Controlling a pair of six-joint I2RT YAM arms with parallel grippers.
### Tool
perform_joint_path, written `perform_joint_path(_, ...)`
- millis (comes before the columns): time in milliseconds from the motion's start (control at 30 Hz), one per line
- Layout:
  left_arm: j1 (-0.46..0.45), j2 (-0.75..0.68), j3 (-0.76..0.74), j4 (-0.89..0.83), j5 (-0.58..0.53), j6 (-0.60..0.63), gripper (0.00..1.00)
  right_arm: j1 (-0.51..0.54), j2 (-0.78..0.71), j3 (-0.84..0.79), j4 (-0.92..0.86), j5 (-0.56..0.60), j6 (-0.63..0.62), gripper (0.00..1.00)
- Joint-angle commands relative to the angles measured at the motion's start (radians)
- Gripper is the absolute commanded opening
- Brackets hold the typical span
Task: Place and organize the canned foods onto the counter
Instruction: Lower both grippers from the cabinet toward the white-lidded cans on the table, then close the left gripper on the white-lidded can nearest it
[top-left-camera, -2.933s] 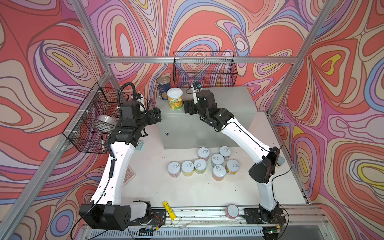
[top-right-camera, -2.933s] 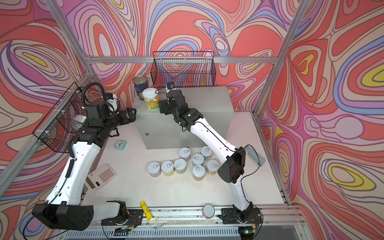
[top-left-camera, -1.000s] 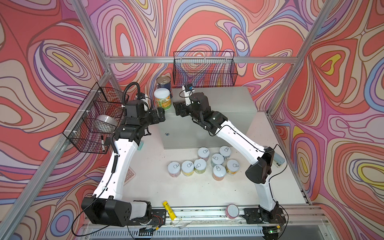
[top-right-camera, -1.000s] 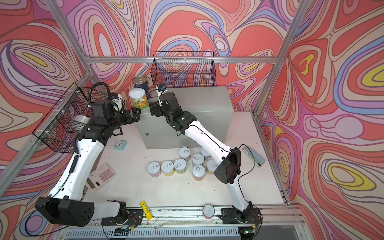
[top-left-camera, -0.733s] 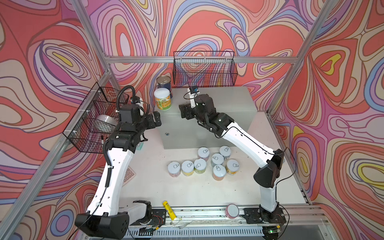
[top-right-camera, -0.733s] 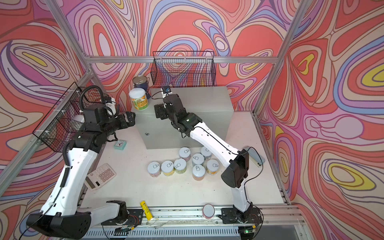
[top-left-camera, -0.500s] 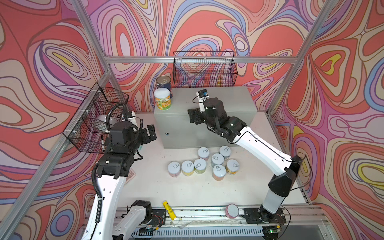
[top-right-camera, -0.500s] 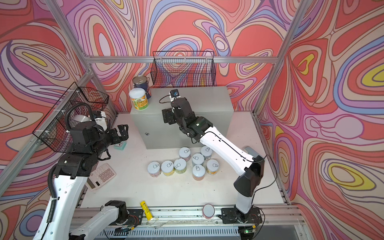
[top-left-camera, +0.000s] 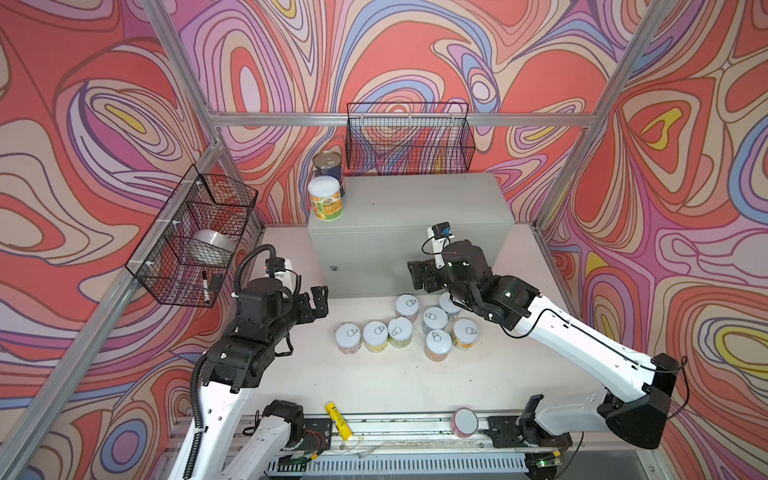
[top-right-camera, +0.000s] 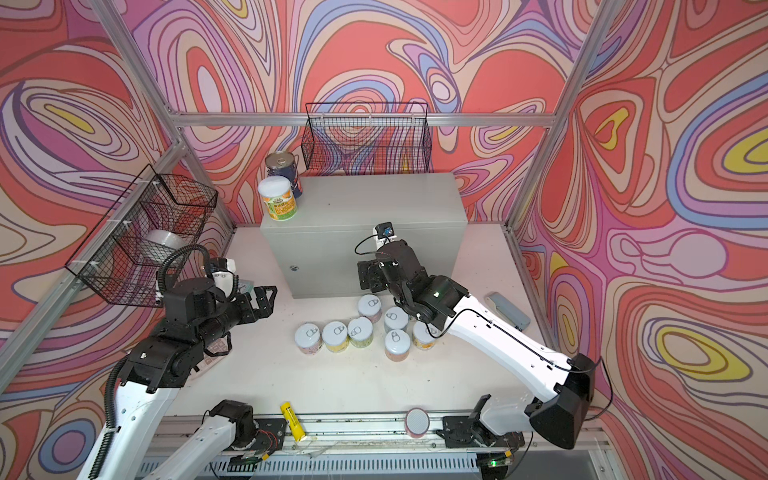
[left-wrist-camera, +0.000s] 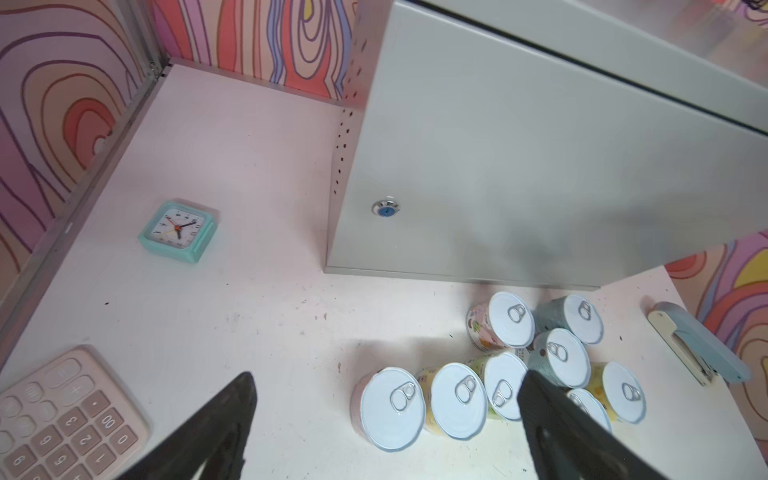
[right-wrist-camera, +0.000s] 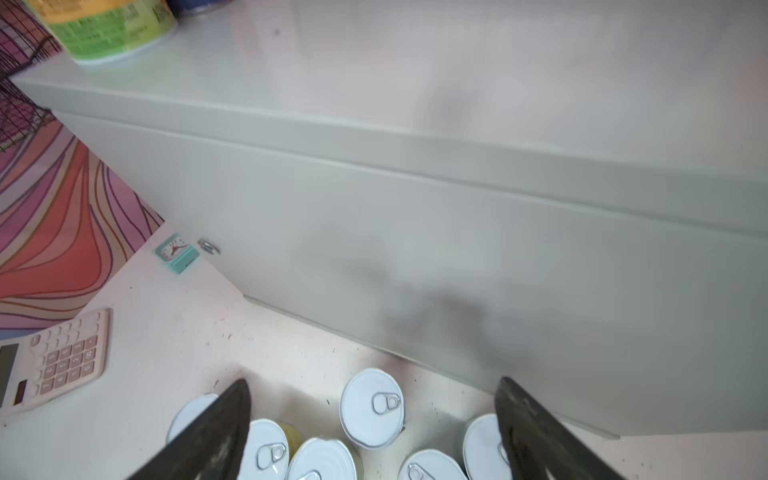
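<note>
Left gripper (top-left-camera: 314, 302) and right gripper (top-left-camera: 419, 277) hang open, empty, before the grey cabinet (top-left-camera: 415, 199); we judge them poised for cans (top-left-camera: 400, 331) at its foot.

— What rests on the pale tabletop (top-left-camera: 374, 386)?
— A grey cabinet (top-left-camera: 415, 199) at the back, eight white-lidded cans (top-left-camera: 400, 331) clustered before it, a teal clock (left-wrist-camera: 178, 230) and pink calculator (left-wrist-camera: 62, 415) left, a stapler (top-right-camera: 508, 314) right.
— And on the cabinet?
— An orange-labelled can (top-left-camera: 325, 198) with a blue can (top-left-camera: 328, 164) behind, along its left edge.
</note>
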Motion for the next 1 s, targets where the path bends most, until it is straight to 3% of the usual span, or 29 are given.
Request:
perform_joint_path(0,-0.074,-0.049,-0.102,0.004,-0.05,-0.082,1.0,0.005,-0.043,-0.074,0.004,-0.014,0.048,0.96)
perform_joint_path(167,-0.279,-0.087,-0.288,0.117,-0.18,-0.155,1.0,0.006,-0.061,-0.15,-0.003,-0.051,0.092,0.96)
perform_joint_path(367,-0.512,-0.024,-0.427,0.213,-0.371,-0.24,1.0,0.007,-0.066,-0.197,0.008,-0.052,0.115,0.95)
perform_joint_path(500,-0.525,-0.041,-0.477,0.221,-0.404,-0.293,1.0,0.006,-0.054,-0.201,0.003,-0.046,0.119,0.95)
perform_joint_path(733,-0.525,-0.026,-0.599,0.288,-0.351,-0.313,1.0,0.007,-0.03,-0.221,0.029,-0.056,0.127,0.94)
perform_joint_path(967,-0.525,-0.021,-0.664,0.377,-0.372,-0.287,1.0,0.006,-0.007,-0.24,0.048,-0.062,0.146,0.93)
